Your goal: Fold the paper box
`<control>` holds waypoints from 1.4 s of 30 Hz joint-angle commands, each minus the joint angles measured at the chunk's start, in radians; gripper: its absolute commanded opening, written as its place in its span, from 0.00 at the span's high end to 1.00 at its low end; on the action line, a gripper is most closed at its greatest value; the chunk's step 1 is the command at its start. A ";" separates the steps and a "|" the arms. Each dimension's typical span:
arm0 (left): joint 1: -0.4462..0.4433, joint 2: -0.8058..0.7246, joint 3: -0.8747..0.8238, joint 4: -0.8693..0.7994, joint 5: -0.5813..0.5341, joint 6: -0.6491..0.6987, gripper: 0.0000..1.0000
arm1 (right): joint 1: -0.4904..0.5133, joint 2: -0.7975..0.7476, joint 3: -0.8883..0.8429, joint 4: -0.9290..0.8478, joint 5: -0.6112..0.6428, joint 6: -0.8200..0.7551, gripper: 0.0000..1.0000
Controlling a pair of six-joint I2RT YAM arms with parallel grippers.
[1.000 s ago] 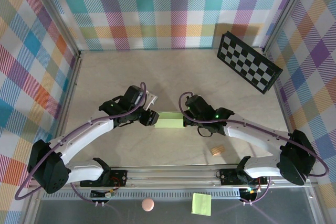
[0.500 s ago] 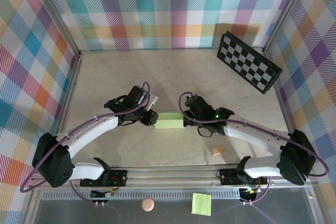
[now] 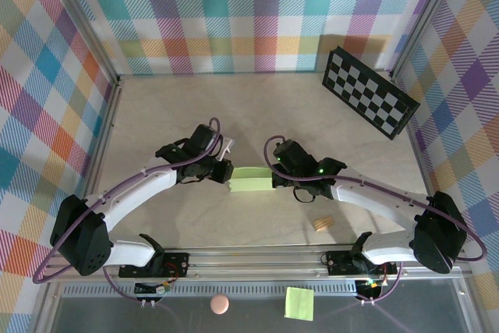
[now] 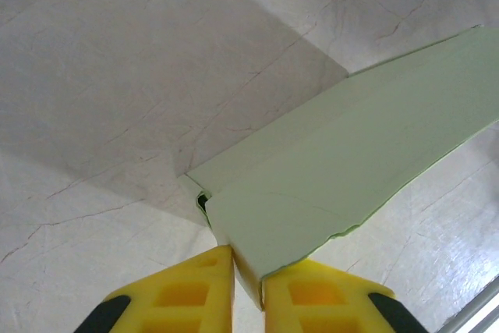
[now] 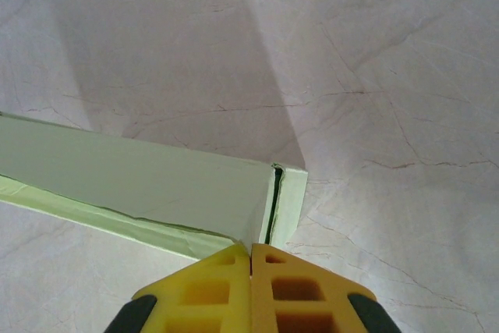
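One paper box (image 3: 251, 180), long and pale green with raised walls, lies mid-counter (image 3: 257, 115) between the fingers. The left fingers (image 4: 183, 292) are part open around its left end. The right fingers (image 5: 207, 290) are pressed together on its right corner. The left arm (image 3: 132, 193) and right arm (image 3: 374, 199) bow outward and reach inward. Elsewhere are one wooden block (image 3: 321, 224), one checkerboard (image 3: 366, 91), one peach ball (image 3: 220, 304) and one sticky note (image 3: 299, 302).

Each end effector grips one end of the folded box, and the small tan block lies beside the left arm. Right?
Not quite: the block lies beside the right arm, as the top view shows. Also, only the right end effector grips one end of the folded box; the left end effector is still part open around the other.
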 commanded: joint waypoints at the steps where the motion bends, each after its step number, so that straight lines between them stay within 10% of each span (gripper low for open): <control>1: 0.003 0.019 0.041 0.009 0.069 -0.055 0.87 | 0.006 0.014 0.030 -0.012 -0.015 -0.005 1.00; 13: 0.003 0.037 0.047 0.036 0.146 -0.176 0.94 | 0.007 0.023 0.026 -0.006 -0.016 -0.001 1.00; 20: 0.003 0.024 0.018 0.113 0.199 -0.249 0.81 | 0.007 0.023 0.017 -0.004 -0.016 0.003 1.00; 37: 0.003 0.055 0.017 -0.074 0.034 -0.095 0.81 | 0.006 0.036 -0.018 -0.016 -0.001 0.005 1.00; 42: 0.003 -0.029 0.037 -0.055 0.003 -0.027 0.64 | 0.007 0.019 -0.026 -0.018 0.007 -0.001 1.00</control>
